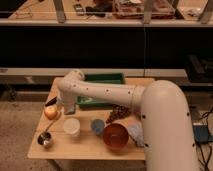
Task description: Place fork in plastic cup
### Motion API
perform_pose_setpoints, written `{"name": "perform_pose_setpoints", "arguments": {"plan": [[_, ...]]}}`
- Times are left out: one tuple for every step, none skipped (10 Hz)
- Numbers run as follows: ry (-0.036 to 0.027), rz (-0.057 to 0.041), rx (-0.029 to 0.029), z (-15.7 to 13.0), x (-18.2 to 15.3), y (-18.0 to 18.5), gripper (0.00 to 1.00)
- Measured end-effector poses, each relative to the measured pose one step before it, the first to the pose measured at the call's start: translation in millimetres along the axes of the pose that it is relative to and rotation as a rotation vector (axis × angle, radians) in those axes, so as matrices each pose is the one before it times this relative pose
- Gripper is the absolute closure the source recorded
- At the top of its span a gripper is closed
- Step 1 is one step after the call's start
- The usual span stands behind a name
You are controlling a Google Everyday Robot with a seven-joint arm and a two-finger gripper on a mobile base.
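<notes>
A white plastic cup (71,126) stands upright on the front left of the wooden table (85,149). My white arm reaches in from the lower right and bends over the table's left part. My gripper (68,108) hangs just behind and above the white cup, beside an orange fruit (51,113). I cannot make out the fork; it may be hidden by the gripper.
A small blue cup (97,126) and a red-orange bowl (116,136) stand right of the white cup. A metal cup (45,140) is at the front left corner. A green tray (102,80) lies at the back. A dark object (50,101) lies at the left edge.
</notes>
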Motion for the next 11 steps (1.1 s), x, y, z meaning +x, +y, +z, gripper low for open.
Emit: {"name": "perform_pose_setpoints", "arguments": {"plan": [[-0.00567,-0.00241,-0.00538,7.16,-1.38,-0.3,0.6],[-0.00656,-0.00517,-0.00613,7.78,-3.02,-2.19,0.6],[-0.00509,-0.00254,-0.00548,5.92,-1.86,-1.15,0.6],[-0.00194,0.0013,-0.00524,4.61,0.64,0.4,0.6],[-0.00442,0.00444,-0.005,5.86,2.1,-0.15,0.6],[-0.00339,0.0012,-0.00462,4.15,1.45,-1.63,0.6],[-0.00378,-0.0015,-0.0042,3.78,-0.03,-2.53,0.6],[-0.00502,-0.00368,-0.0076,6.0,-0.45,-4.08,0.6],[-0.00196,-0.00228,-0.00543,3.44,0.19,-2.33,0.6],[-0.00288,-0.00199,-0.00832,4.68,0.64,-1.73,0.6],[-0.00234,-0.00248,-0.0085,4.25,0.39,-0.83,0.6]]}}
